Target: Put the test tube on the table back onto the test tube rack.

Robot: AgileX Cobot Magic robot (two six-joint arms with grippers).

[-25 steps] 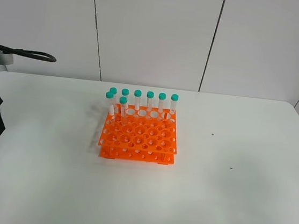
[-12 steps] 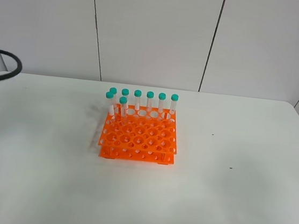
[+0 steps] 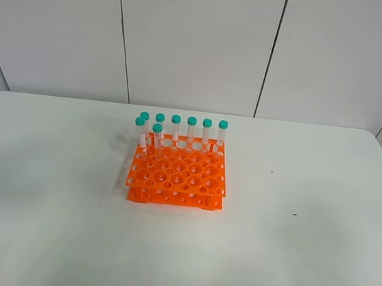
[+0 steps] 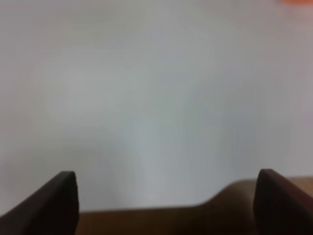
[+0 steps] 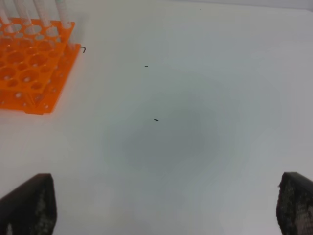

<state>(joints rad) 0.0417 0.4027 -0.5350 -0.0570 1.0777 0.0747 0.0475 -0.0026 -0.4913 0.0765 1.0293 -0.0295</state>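
Both tools spread, tubes racked

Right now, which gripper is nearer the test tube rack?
Right, likely: the test tube rack lies ahead of the right gripper; the left gripper sees only an orange sliver.

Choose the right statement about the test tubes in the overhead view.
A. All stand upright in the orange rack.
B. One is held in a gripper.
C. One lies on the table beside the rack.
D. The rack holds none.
A: all eight test tubes stand upright in the test tube rack; no gripper appears in that view.
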